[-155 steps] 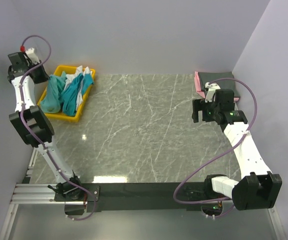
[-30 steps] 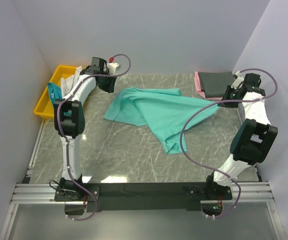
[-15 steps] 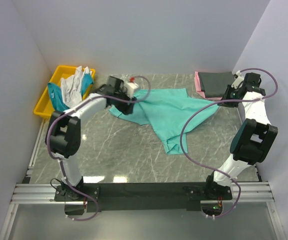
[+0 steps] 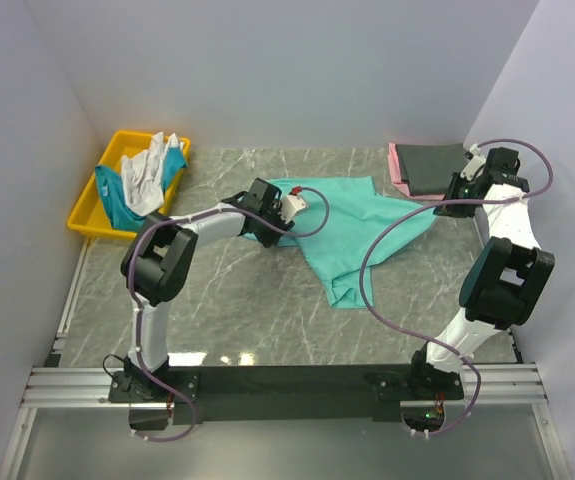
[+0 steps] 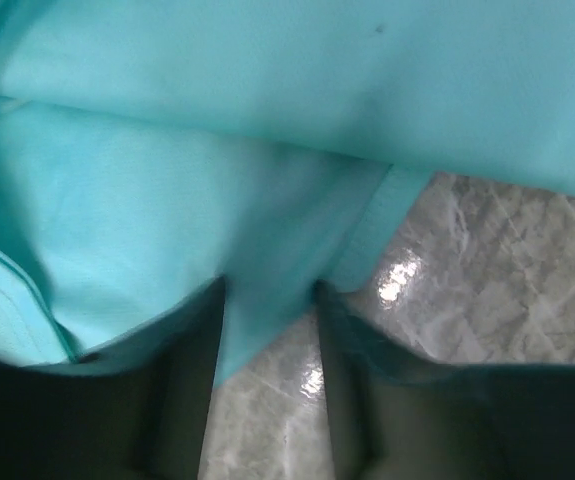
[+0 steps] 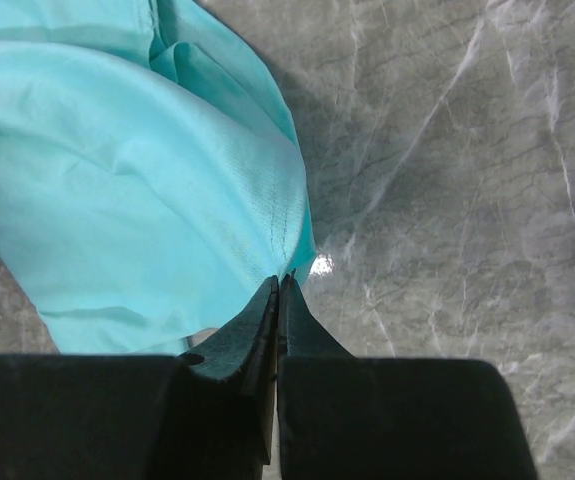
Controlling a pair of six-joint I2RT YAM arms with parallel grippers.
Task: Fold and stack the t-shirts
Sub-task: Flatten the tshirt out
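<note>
- My right claw (image 6: 280,285) is pressed tight together, pinching the hem of the sea-green t-shirt (image 4: 352,220) at 1 corner.
- That corner is drawn out toward the far right side of the marble table (image 4: 227,310), close to the folded stack there.
- My left claw (image 5: 267,310) is spread, its 2 dark fingers (image 5: 182,390) standing apart with a fold of the same shirt lying in the gap between them (a strip of bare marble shows there too).
- From above, my left arm reaches across to the shirt's left edge, near the middle of the table's far half.
- The sea-green shirt lies open but rumpled across the table's far half, with a narrower part running toward the near side and ending about mid-table.
- The stack in the far right corner is a dark grey shirt (image 4: 437,165) on top of a pink shirt (image 4: 395,165), whose edge shows along the left.
- The yellow bin (image 4: 85,218) sits at the far left, well apart from the spread shirt, holding a white shirt (image 4: 147,175) and a teal shirt (image 4: 117,200) heaped together.
</note>
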